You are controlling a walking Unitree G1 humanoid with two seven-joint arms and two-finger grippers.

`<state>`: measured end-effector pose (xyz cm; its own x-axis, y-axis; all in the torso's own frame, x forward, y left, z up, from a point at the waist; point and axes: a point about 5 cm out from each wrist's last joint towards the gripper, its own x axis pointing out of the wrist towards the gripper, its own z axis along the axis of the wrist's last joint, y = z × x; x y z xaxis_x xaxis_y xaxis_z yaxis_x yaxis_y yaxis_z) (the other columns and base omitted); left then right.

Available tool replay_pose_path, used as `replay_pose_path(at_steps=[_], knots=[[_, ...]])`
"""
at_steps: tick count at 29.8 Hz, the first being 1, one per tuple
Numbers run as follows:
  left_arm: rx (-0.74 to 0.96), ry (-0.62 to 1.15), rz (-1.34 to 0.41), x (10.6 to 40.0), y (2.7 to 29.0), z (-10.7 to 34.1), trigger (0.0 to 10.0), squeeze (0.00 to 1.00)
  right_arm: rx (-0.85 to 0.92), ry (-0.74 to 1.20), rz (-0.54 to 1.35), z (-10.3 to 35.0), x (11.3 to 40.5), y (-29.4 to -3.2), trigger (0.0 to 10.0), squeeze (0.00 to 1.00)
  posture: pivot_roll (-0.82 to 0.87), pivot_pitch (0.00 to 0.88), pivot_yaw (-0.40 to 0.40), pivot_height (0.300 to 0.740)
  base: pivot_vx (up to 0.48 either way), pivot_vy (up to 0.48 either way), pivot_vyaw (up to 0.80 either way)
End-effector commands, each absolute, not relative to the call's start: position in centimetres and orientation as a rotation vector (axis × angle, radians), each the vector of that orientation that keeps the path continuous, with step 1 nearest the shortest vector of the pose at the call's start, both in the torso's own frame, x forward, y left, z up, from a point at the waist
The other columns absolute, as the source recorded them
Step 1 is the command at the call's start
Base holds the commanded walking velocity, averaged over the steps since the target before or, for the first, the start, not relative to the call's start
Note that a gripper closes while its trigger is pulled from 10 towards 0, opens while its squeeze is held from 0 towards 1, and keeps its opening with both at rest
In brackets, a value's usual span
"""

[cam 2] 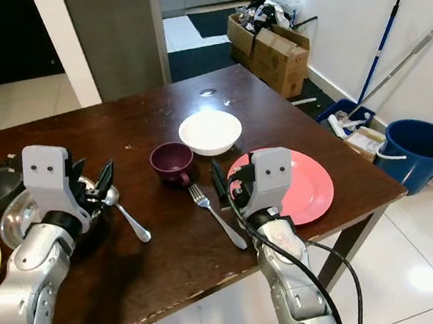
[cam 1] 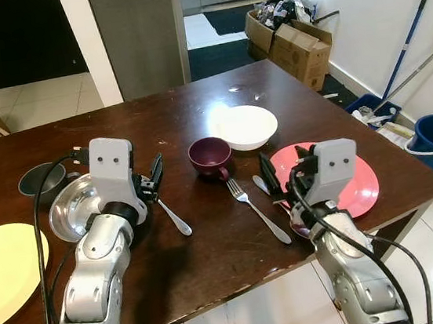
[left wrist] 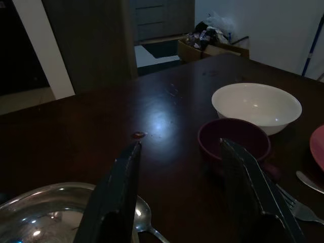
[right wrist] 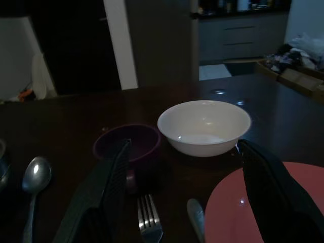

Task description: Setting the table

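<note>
Partly set: we note steel fork (cam 1: 257, 209) at 9 o'clock of round pink plate (cam 1: 361, 184); silver spoon (cam 1: 173, 215) unplaced. Left gripper (cam 1: 154, 177) and right gripper (cam 1: 276, 180) wide, empty.

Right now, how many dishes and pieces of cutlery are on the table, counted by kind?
Plates: 2, pink plate, yellow plate
Bowls: 2, white bowl, steel bowl
Cups: 2, purple cup, dark cup
Forks: 1, fork
Spoons: 1, spoon
Knives: 1, knife
Total: 9

Dark wooden table (cam 1: 213, 265), plates (cam 1: 365, 183), bowls (cam 1: 245, 125), mugs (cam 1: 209, 156), possibly three utensils (cam 1: 256, 211)
</note>
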<state>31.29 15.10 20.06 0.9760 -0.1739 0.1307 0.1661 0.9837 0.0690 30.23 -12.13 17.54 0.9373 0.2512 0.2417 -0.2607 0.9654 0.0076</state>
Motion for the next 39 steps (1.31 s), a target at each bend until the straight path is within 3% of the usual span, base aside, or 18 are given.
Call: replay_pose_path(at_steps=[1, 10, 14, 23, 26, 28, 39], knots=[[0.106, -0.053, -0.166, 31.3, 15.8, 18.5, 10.0, 0.00, 0.007, -0.214, 0.322, 17.0, 29.8, -11.4, 10.0, 0.00, -0.03, 0.030, 0.113, 0.740, 0.000, 0.000, 0.00], [0.335, 0.148, -0.047, 32.7, 20.2, 16.2, 10.0, 0.00, -0.009, -0.182, 0.442, 16.2, 29.5, -9.0, 10.0, 0.00, -0.03, 0.028, 0.132, 0.740, 0.000, 0.000, 0.00], [0.402, 0.190, -0.092, 33.2, 21.2, 15.9, 10.0, 0.00, 0.001, -0.187, 0.446, 16.3, 29.5, -8.7, 10.0, 0.00, -0.02, 0.025, 0.135, 0.740, 0.000, 0.000, 0.00], [0.510, 0.232, -0.364, 35.9, 19.5, 16.7, 10.0, 0.00, 0.020, -0.192, 0.408, 16.5, 29.9, -9.5, 10.0, 0.00, -0.03, 0.021, 0.145, 0.740, 0.000, 0.000, 0.00], [0.561, 0.227, -0.355, 36.6, 19.6, 17.1, 10.0, 0.00, 0.020, -0.194, 0.401, 16.5, 29.9, -9.6, 10.0, 0.00, -0.03, 0.019, 0.150, 0.740, 0.000, 0.000, 0.00], [0.687, 0.260, -0.347, 37.4, 20.2, 17.0, 10.0, 0.00, 0.026, -0.195, 0.389, 16.5, 29.9, -9.8, 10.0, 0.00, -0.03, 0.019, 0.154, 0.740, 0.000, 0.000, 0.00], [0.669, 0.373, -0.282, 37.1, 23.2, 15.5, 10.0, 0.00, 0.035, -0.189, 0.384, 16.3, 29.8, -9.8, 10.0, 0.00, -0.02, 0.023, 0.147, 0.740, 0.000, 0.000, 0.00]])
